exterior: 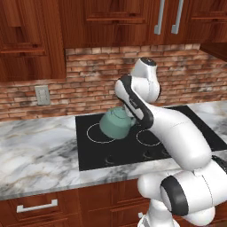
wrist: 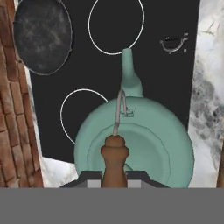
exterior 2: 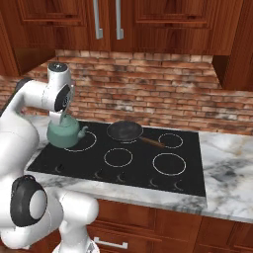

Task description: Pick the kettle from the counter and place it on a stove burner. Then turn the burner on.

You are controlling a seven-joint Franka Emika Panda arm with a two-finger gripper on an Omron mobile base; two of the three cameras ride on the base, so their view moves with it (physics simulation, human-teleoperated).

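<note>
The gripper (wrist: 114, 181), clamped on the kettle (exterior 2: 63, 132) from above, holds it over the far-left stove burner (exterior 2: 83, 143) for placement.

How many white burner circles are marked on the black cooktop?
5: back left under the kettle, back middle under the pan, back right, front middle, front right.
</note>
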